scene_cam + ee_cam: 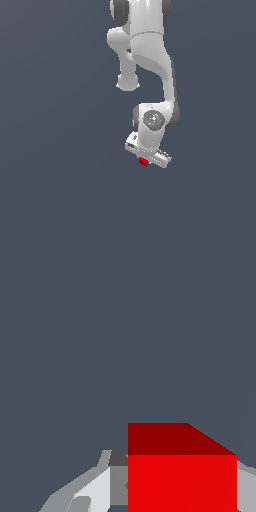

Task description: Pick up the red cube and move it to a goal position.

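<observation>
Jaws (175, 496) around one red cube (181, 481)

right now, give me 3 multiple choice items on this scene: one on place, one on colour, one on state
1. Where is the cube?
A. directly under the gripper
B. far off at the exterior view's left edge
C. on top of the arm's base

2. What colour is the cube?
A. blue
B. green
C. red

3. How do the jaws stand?
A. wide open, nothing between
B. either side of the cube
C. out of view

Answers: 1 A, the exterior view shows it at the gripper's underside. 2 C, both views show red. 3 B, the wrist view shows a finger flanking each side.
</observation>
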Tool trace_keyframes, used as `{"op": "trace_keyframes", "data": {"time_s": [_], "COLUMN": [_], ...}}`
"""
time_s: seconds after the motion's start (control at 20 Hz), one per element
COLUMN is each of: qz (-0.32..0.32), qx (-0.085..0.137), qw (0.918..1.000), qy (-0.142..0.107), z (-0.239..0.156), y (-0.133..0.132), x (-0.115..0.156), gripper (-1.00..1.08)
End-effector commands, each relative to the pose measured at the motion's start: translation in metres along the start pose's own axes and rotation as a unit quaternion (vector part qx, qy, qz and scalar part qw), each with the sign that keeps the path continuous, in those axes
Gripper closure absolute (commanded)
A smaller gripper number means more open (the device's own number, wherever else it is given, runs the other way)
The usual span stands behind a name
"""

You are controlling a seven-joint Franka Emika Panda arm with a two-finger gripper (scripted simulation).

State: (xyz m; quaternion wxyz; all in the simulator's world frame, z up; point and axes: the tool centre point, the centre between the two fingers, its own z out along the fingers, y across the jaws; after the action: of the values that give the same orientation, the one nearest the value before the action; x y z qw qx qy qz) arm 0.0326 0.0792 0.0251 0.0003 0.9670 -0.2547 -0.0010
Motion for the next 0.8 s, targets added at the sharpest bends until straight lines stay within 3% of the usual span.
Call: {"op": "trace_keyframes", "data": {"time_s": [0.0, 0.35, 0.75], "qz": [0.0, 0.0, 0.001], "qx": [0.0, 0.001, 0.001], "qw": [1.0, 1.0, 1.0], "qy": [0.001, 0.001, 0.0], "z": [-0.008, -0.049, -0.132], "y": [0.003, 0.02, 0.054], "x": [0.002, 0.008, 0.021], "gripper": [1.08, 1.08, 1.08]}}
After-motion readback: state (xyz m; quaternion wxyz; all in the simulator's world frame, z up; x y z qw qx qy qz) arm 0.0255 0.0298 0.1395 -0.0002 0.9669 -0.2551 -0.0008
